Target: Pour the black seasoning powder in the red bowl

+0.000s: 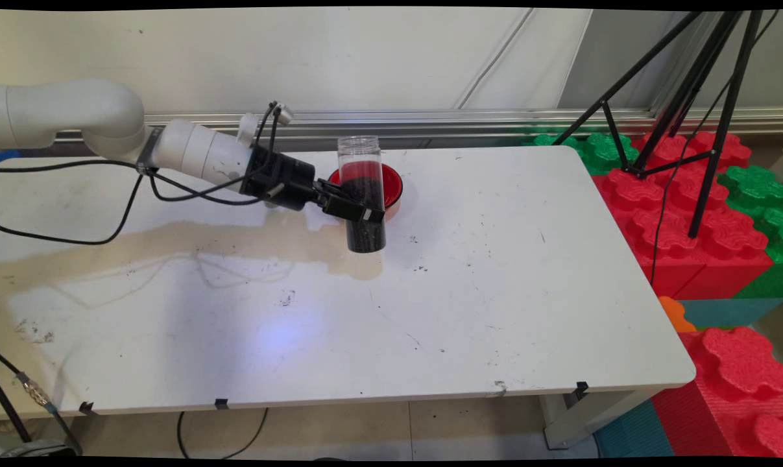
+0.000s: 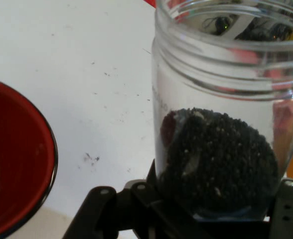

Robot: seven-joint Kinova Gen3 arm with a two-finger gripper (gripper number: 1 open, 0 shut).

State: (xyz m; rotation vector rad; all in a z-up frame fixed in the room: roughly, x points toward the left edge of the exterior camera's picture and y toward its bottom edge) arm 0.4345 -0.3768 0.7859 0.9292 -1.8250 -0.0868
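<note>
My gripper (image 1: 364, 214) is shut on a clear plastic jar (image 1: 362, 194), which stands nearly upright just above the table with its open mouth up. Black grains (image 2: 219, 159) fill roughly the lower half of the jar (image 2: 226, 99). A red bowl (image 1: 391, 185) with a dark rim sits on the table right behind the jar. In the hand view the bowl (image 2: 14, 164) shows at the left edge, and it looks empty. The black linkage rises along the bottom of the hand view, on either side of the jar's base.
Scattered black grains (image 1: 420, 267) and smudges dot the white table (image 1: 495, 292). Black cables (image 1: 106, 214) hang from the arm over the left side. A black tripod (image 1: 696, 130) stands on red and green foam blocks (image 1: 709, 240) to the right of the table.
</note>
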